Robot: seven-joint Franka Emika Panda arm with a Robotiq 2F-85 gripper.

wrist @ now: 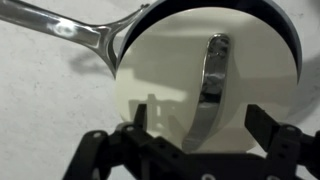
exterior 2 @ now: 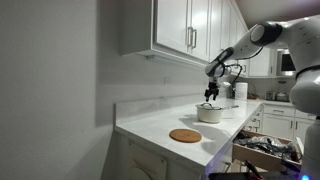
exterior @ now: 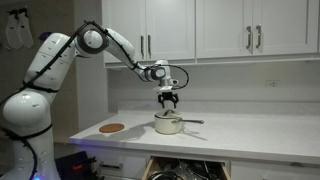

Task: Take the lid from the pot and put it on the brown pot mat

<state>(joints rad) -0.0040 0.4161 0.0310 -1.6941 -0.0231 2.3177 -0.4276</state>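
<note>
Nearest the wrist camera, the tool [wrist: 200, 118] is released. Its dark fingers [wrist: 262, 125] are spread wide, hang just above the lid and grip nothing. From the left of that view, the pot's long steel handle [wrist: 70, 28] runs off toward the upper corner. Next comes the lid [wrist: 170, 70], cream and round, seated on the pot, with an arched polished metal strip [wrist: 210, 85] across its top. The strip lies between the two fingers and seems a little nearer the right-hand one.

In an exterior view the brown pot mat [exterior: 112, 128] lies flat at the left of the white counter [exterior: 250, 135]. It is well apart from the pot [exterior: 168, 125], which stands under the tool with its handle pointing right.

Several things could go wrong from here:

- **Poor grip:** The strip is narrow and glossy, so a shallow or off-centre close may catch only its edge. The lid could then tip or slide out during the lift.
- **Uneven contact:** If one finger touches first, it may push the lid sideways and swivel the light pot about its long handle.
- **Descending too far:** With the fingers this wide, going too low would press the tips onto the dome instead of around the strip.
- **Placement:** The mat looks no wider than the lid, so a careless set-down could leave the lid overhanging and rocking.
</note>
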